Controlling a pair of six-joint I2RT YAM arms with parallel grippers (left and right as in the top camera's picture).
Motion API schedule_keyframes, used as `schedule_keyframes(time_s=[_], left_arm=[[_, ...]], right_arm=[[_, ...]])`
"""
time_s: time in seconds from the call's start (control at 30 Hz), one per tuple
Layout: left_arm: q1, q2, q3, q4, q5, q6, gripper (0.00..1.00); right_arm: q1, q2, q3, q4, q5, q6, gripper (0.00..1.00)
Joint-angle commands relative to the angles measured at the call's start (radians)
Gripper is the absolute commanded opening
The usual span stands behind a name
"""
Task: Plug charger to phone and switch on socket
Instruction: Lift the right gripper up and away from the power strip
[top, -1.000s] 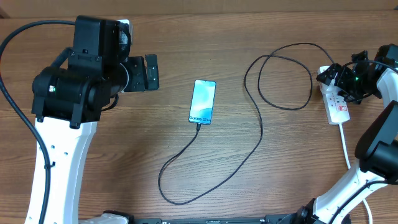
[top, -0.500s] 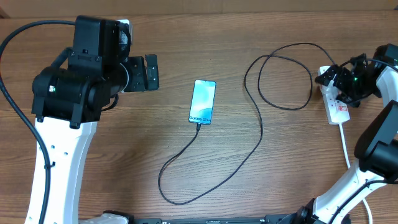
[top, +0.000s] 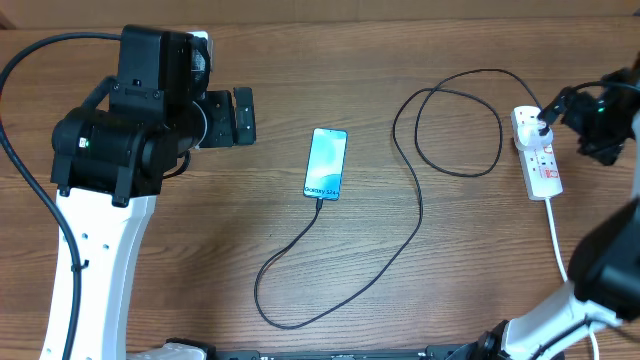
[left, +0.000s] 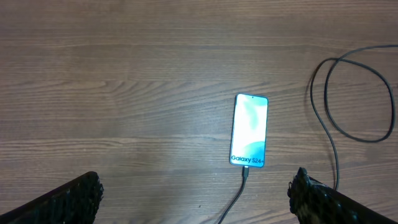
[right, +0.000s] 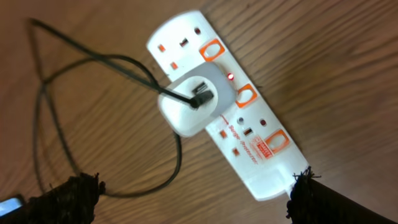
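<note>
Right hand (right: 193, 194): fingers wide apart, nothing between them, hovering above the socket (right: 252, 146) without touching it. Socket lies flat at the right side of the desk (top: 180, 260), its white cord (top: 556, 235) running toward the near edge. Charger's white adapter (right: 189, 112) is seated in the strip's middle outlet, with a small red light (right: 231, 76) glowing beside it. The black charger cable (top: 420, 200) leaves the adapter, loops left of the socket and sweeps round near the front edge up to the phone (left: 249, 130). Its connector tip (left: 247, 172) is in the phone's near end. Phone lies flat mid-desk, screen lit cyan. Left hand (left: 196, 194): fingers also spread, empty, held up over the left of the desk, well apart from the phone.
</note>
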Motion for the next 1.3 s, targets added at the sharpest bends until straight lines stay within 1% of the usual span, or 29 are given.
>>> schedule_keyframes(time_s=[0.0, 0.27, 0.53, 1.27], left_arm=[[-0.006, 0.006, 0.004, 0.001, -0.013, 0.026, 0.99], [-0.006, 0.006, 0.004, 0.001, -0.013, 0.026, 0.99], [-0.006, 0.006, 0.004, 0.001, -0.013, 0.026, 0.99], [-0.006, 0.006, 0.004, 0.001, -0.013, 0.026, 1.0]], right_arm=[[0.004, -0.145, 0.039, -0.021, 0.024, 0.052, 1.0], [0.005, -0.359, 0.039, -0.111, 0.028, 0.071, 1.0], [0.004, -0.496, 0.039, -0.179, 0.028, 0.07, 1.0], [0.004, -0.506, 0.039, -0.187, 0.027, 0.07, 1.0]])
